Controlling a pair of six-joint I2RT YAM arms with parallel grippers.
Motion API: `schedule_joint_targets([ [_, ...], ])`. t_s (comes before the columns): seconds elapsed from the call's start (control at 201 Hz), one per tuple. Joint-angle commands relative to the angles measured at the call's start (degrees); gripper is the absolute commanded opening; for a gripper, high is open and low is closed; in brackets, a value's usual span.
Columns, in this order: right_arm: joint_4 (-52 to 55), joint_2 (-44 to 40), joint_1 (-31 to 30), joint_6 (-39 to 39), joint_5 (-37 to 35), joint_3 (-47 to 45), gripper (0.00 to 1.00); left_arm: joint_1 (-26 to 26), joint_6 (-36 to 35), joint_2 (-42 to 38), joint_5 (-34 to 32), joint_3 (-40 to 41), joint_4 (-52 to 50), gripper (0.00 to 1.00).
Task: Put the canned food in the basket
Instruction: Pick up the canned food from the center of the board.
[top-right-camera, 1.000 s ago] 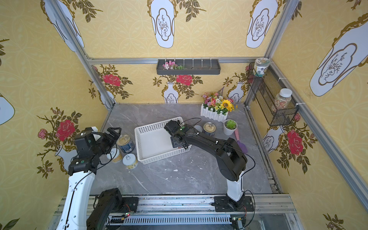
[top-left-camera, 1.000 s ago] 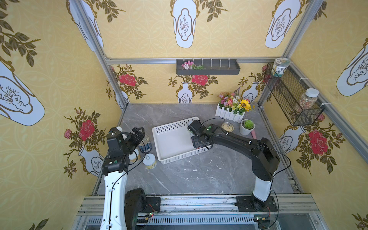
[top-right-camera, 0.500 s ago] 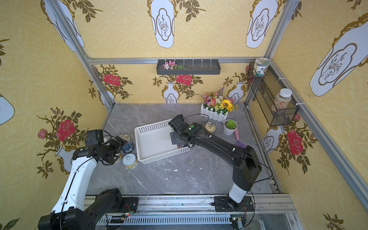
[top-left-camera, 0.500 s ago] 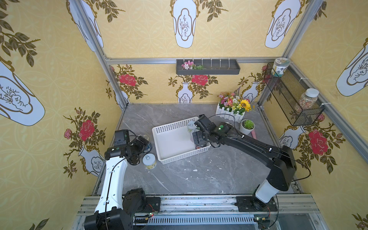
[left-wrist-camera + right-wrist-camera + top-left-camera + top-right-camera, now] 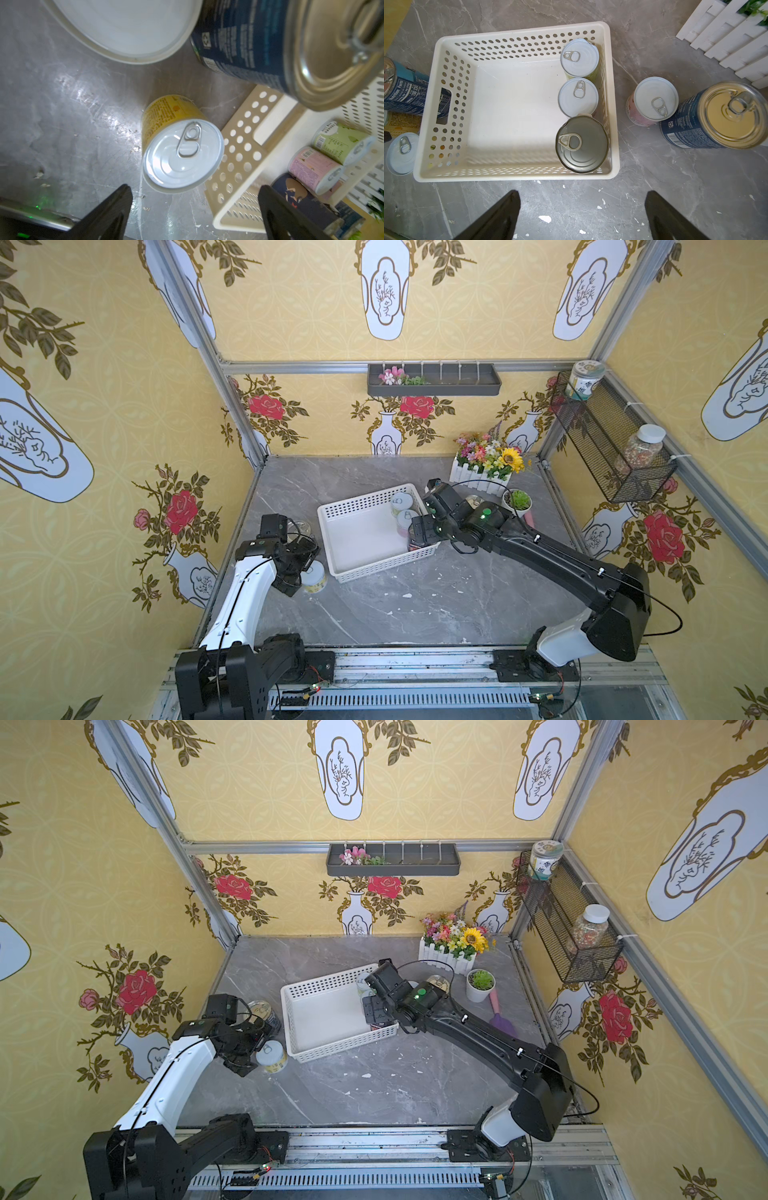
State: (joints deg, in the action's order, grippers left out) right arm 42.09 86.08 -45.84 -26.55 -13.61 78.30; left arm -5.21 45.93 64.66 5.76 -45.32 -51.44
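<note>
After spreading right hand empty above shallow white perforated plastic basket, leaves dark silver-lidded cylindrical tin upright inside, newly dropped: three in. Keeps left hand spread, empty, facing pale yellow white-lidded tin on grey desk; likely next.

Tabletop: grey marble, pale veining. Basket: cream-white, dot-row perforations. Green can, pink can: white lids. Dark can: silver lid. Yellow can (orange print, white lid). Navy can: gold lid. Walls: yellow, red roses.
</note>
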Motion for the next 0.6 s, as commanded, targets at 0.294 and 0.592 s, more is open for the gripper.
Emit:
schedule_joint_targets([
  [0.294, 0.18, 1.14, 0.02, 0.42, 0.38, 1.22, 0.97, 0.64, 0.56, 13.51, 2.13, -0.84, 4.68, 1.0],
  [0.592, 0.62, 2.0, -0.11, 0.58, 0.42, 1.68, 0.97, 2.55, -0.4, 19.63, 2.62, -1.74, 5.54, 0.88],
])
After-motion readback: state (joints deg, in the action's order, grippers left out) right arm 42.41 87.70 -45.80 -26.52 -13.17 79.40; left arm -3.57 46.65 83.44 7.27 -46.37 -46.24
